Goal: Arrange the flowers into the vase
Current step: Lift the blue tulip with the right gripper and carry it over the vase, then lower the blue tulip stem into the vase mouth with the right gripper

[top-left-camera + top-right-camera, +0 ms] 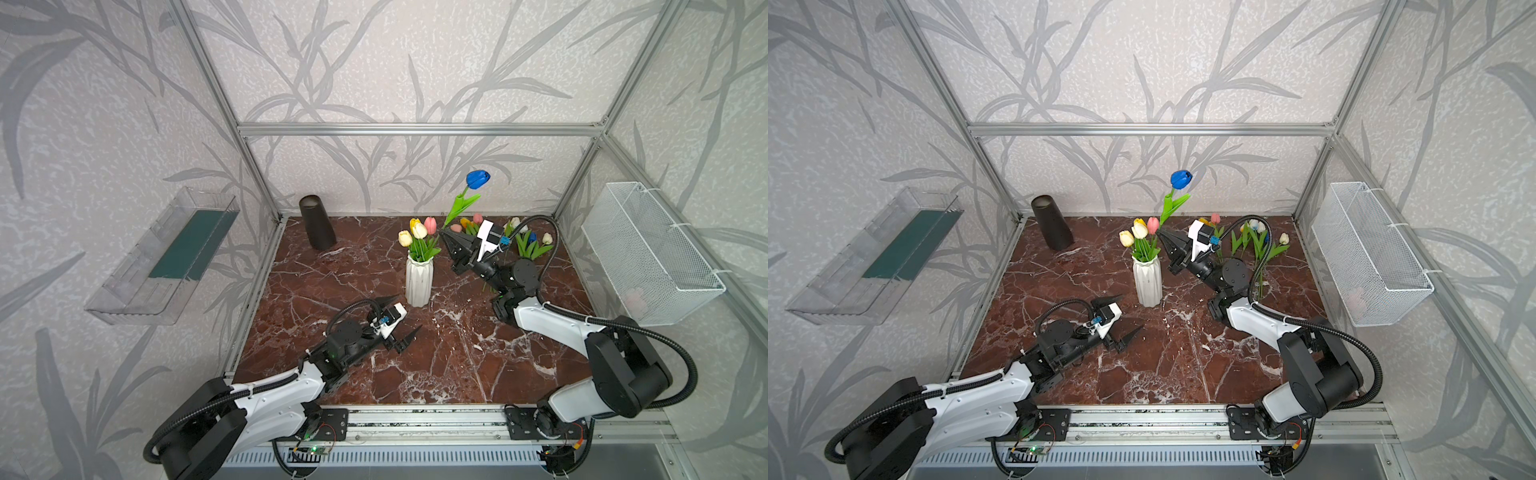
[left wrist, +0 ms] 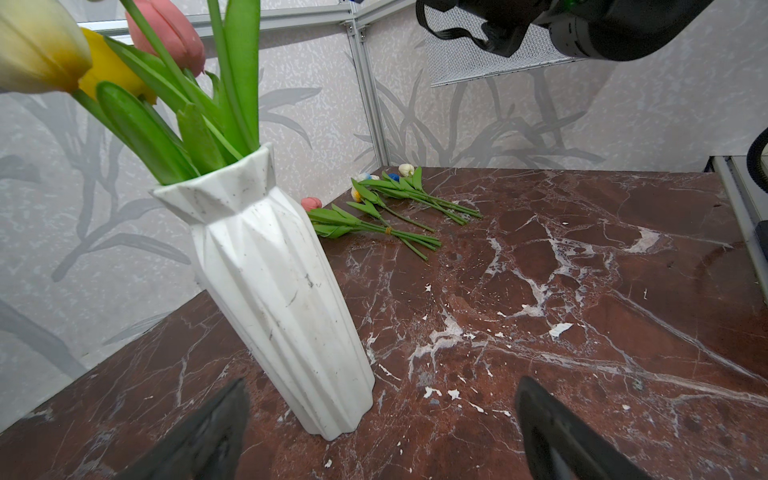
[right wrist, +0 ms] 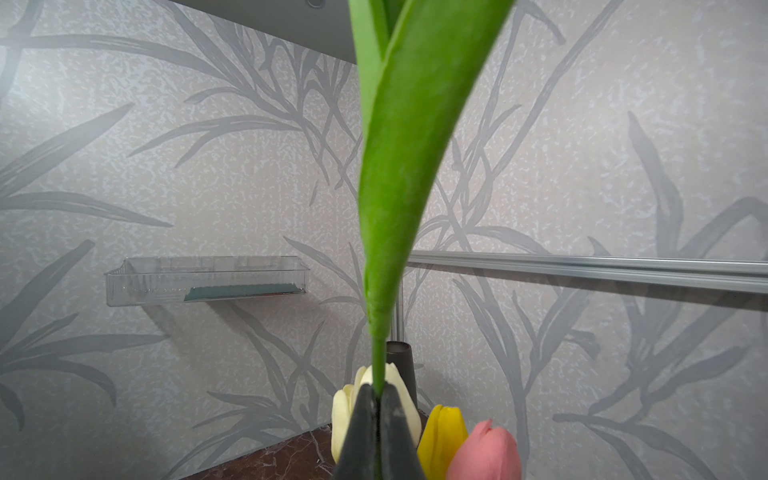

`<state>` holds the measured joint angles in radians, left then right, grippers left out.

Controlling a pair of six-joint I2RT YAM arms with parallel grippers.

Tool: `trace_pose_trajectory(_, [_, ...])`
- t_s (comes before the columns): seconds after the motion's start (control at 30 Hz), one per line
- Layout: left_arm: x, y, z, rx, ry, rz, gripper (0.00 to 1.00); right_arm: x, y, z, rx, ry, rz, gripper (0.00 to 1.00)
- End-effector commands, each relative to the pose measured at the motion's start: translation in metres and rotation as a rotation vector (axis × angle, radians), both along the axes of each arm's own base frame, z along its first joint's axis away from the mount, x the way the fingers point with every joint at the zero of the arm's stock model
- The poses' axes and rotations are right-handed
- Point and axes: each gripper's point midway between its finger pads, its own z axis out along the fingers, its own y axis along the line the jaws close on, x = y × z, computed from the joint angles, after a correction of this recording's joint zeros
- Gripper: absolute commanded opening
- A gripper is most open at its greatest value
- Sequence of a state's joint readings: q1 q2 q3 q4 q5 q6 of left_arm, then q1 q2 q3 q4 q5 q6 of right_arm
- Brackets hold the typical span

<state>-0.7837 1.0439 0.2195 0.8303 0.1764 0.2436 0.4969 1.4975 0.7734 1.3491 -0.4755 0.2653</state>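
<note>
The right pincer (image 1: 444, 235) pinched the blue tulip (image 1: 460, 204) by its stem just beside the vase (image 1: 419, 280); the stem stood roughly upright, head up. The left pincer (image 1: 1131, 312) gaped wide, empty.

There are two black grippers: the left gripper (image 1: 409, 312) and the right gripper (image 1: 444, 233). There are two vases: one white ridged vase (image 1: 419, 282) just ahead of the left gripper, and one dark cone-shaped vase (image 1: 316, 224) far from both. Four flowers stand in the white one: two cream tulips (image 1: 405, 237), one yellow tulip (image 1: 414, 223) and one pink tulip (image 1: 430, 224). One blue tulip with a green stem (image 1: 478, 178) sticks up from the right gripper. The loose tulips (image 1: 534, 249) behind that gripper show at least six heads, too bunched to count for sure. One clear plastic tray (image 1: 162, 257) hangs out past the left gripper and one white wire basket (image 1: 648, 253) out past the right.
</note>
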Motion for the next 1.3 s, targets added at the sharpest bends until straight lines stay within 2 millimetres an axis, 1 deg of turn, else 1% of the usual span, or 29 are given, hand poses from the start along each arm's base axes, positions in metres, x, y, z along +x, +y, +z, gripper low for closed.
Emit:
trace_pose_trajectory(0.0, [0.0, 0.001, 0.0, 0.011, -0.017, 0.003, 0.99, -0.001, -0.001, 0.017, 0.003, -0.089, -0.038, 0.0])
trace_pose_trajectory(0.3, [0.0, 0.0, -0.003, 0.018, -0.012, 0.001, 0.99, 0.008, 0.003, 0.011, -0.046, -0.113, -0.085, 0.0])
trace_pose_trajectory(0.57, [0.001, 0.0, -0.002, 0.02, -0.015, 0.002, 0.99, 0.014, 0.016, 0.004, -0.083, -0.098, -0.038, 0.0])
trace_pose_trajectory(0.9, [0.001, 0.0, -0.002, 0.021, -0.015, 0.004, 0.99, -0.003, 0.016, -0.006, -0.103, -0.022, 0.02, 0.0])
trace_pose_trajectory(1.03, [0.0, 0.0, -0.001, 0.018, -0.014, 0.002, 0.99, -0.005, 0.018, -0.008, -0.125, -0.001, 0.029, 0.0])
trace_pose_trajectory(1.13, [0.0, 0.0, -0.001, 0.018, -0.015, 0.001, 0.99, -0.004, 0.016, -0.004, -0.122, 0.01, 0.014, 0.0])
trace_pose_trajectory(1.27, [0.0, 0.0, -0.001, 0.017, -0.016, 0.002, 0.99, -0.007, 0.012, 0.007, -0.121, 0.004, -0.004, 0.0])
